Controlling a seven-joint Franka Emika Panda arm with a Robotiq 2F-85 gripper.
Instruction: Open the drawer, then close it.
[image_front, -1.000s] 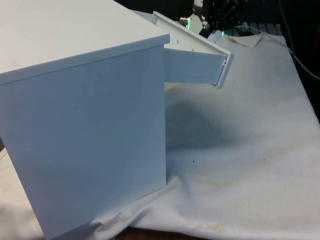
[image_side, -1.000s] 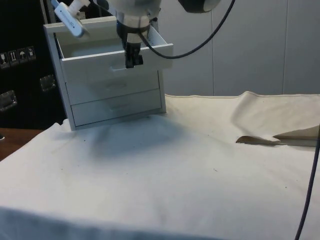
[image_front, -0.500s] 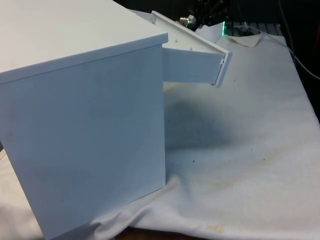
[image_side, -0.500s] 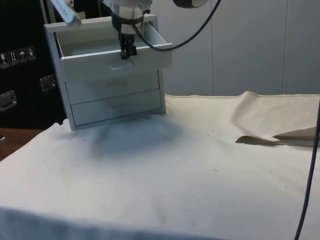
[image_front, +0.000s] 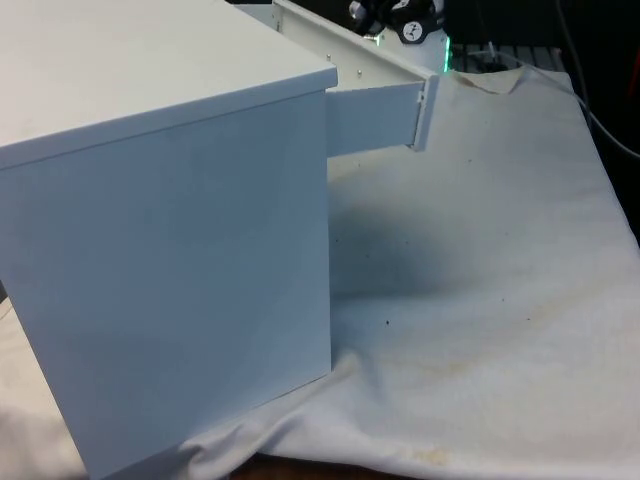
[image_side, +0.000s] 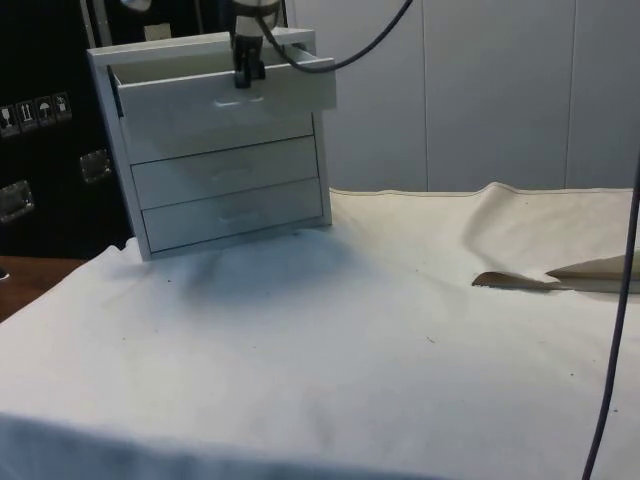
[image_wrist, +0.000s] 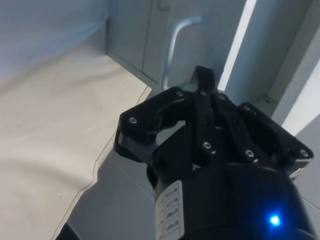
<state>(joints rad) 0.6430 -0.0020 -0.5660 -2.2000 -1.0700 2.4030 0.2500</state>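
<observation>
You see the smooth white boxy chest (image_side: 225, 150), its top drawer (image_side: 225, 95) partly out, the gripper (image_side: 247, 72) seemingly clenched empty at its front.

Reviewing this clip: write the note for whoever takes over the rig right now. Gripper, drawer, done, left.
Gripper: fingers together, against the front panel of the top drawer, above its handle.
Chest of drawers: on the white cloth; the top drawer juts out part way, and the two lower drawers are shut.
Done: drawer pushed part way in.
Left: push it flush with the chest, then back off.
</observation>
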